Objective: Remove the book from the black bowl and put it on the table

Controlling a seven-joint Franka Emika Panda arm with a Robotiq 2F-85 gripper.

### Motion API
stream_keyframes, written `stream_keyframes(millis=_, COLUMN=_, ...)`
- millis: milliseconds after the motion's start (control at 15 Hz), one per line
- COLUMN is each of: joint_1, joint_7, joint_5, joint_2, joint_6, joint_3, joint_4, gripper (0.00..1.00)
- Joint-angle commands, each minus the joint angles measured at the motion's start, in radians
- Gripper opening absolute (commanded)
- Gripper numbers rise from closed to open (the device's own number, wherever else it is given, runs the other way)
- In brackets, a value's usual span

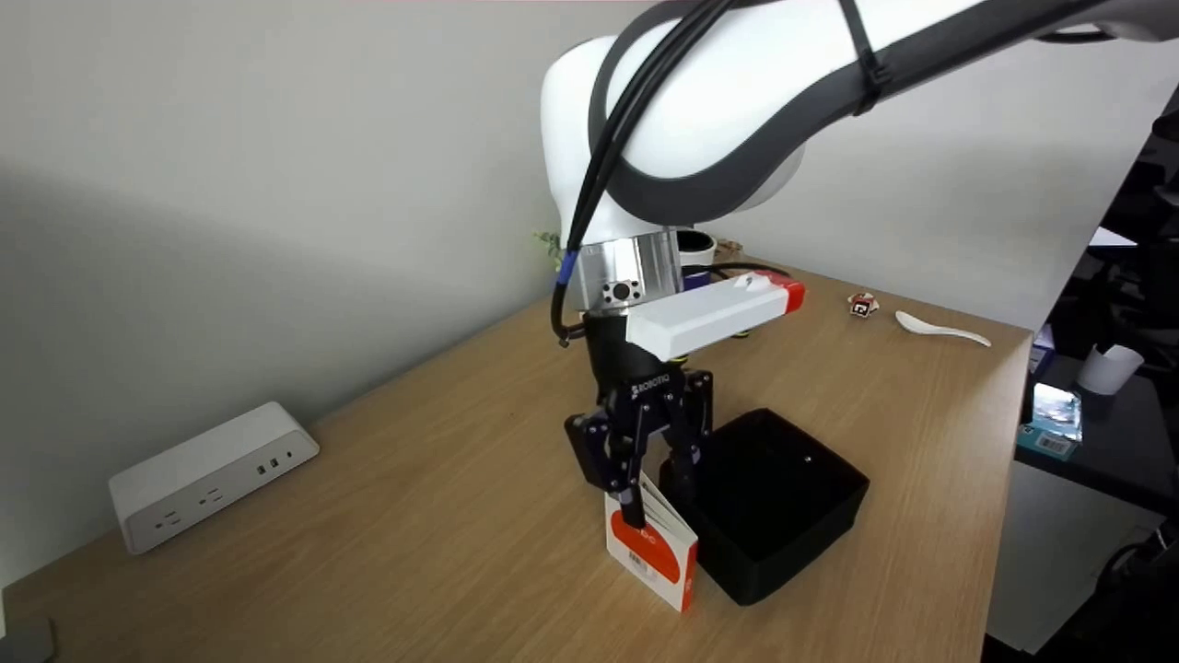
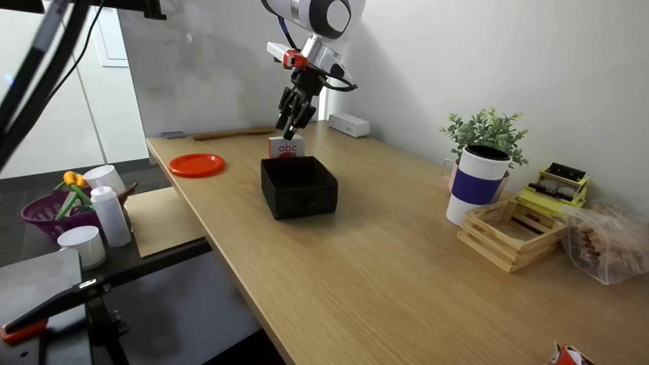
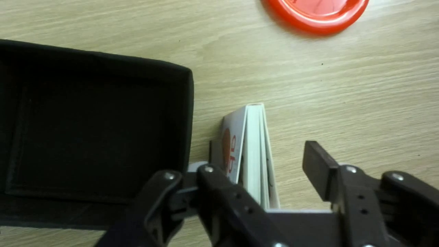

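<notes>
In an exterior view, I see the book (image 1: 650, 552) standing on edge on the table (image 1: 442, 516), outside the bowl (image 1: 799, 558) and just beside its wall. The hand (image 1: 658, 502) is spread over it, one finger (image 1: 631, 508) in front of the barcoded cover, the other down by the bowl's corner. To my eye the job is all but done, and getting the hand away cleanly is probably what's left.

In an exterior view, the bowl hides the book's foot, so I can't check how squarely it stands. The plate (image 2: 196, 165) lies off to one side, apart from both.

In the wrist view, the book sits between the spread fingers, but off centre. The finger on the bowl's side is close by the cover, touching or not I can't tell; the far one is well clear. That lopsidedness worries me. A sideways drift while lifting could rub the near finger along the cover and tip the book, which has a narrow base and slightly fanned pages. Drifting the opposite way, the same finger could catch the bowl's rim and shove it.
</notes>
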State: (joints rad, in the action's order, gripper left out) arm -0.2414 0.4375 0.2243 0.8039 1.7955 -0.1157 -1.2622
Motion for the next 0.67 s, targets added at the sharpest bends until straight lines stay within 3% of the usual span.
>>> stream_keyframes(millis=0, joint_1=0.007, joint_7=-0.018, joint_5=0.017, joint_2=0.022, joint_6=-0.035, joint_3=-0.002, joint_4=0.042, gripper=0.93)
stream_keyframes(millis=133, joint_1=0.007, joint_7=-0.012, joint_5=0.02, joint_2=0.02, joint_6=-0.029, joint_3=-0.002, joint_4=0.04, gripper=1.0)
stream_keyframes(millis=267, joint_1=-0.005, joint_7=0.0, joint_5=0.007, joint_2=0.002, joint_6=-0.005, joint_3=0.006, joint_4=0.008, gripper=0.96)
stream_keyframes(millis=333, joint_1=-0.005, joint_7=0.0, joint_5=0.01, joint_2=0.002, joint_6=-0.005, joint_3=0.006, joint_4=0.01, gripper=1.0)
stream_keyframes(millis=600, joint_1=-0.004, joint_7=0.0, joint_5=0.012, joint_2=0.002, joint_6=-0.005, joint_3=0.006, joint_4=0.011, gripper=1.0)
